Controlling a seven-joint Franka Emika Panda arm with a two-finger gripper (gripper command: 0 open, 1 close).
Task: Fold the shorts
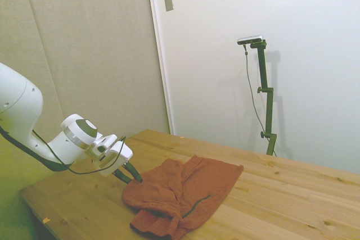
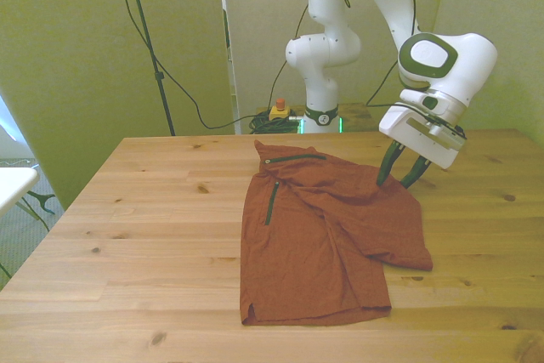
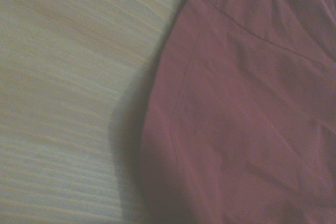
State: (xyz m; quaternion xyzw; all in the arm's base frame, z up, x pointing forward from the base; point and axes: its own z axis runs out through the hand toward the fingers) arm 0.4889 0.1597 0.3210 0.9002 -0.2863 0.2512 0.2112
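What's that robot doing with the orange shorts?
The white robot arm is working on folding the shorts, which lie wrinkled on the wooden table. Its tool is open and down at the edge of the cloth on the front view's right, ready to pinch it. It hasn't clearly grabbed anything yet.

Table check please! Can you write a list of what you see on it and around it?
Surface: wooden table, knots in the planks.
Job's things: rust-brown shorts lying spread out and wrinkled, dark zipper line showing.
Clutter: nothing seen.
Grippers: pincer open, fingertips low at the shorts' edge on the front view's right; contact cannot be told.
Cables: black cable looped along the wrist; more cables hang behind the table.
Surroundings: padded wall panels, white wall.
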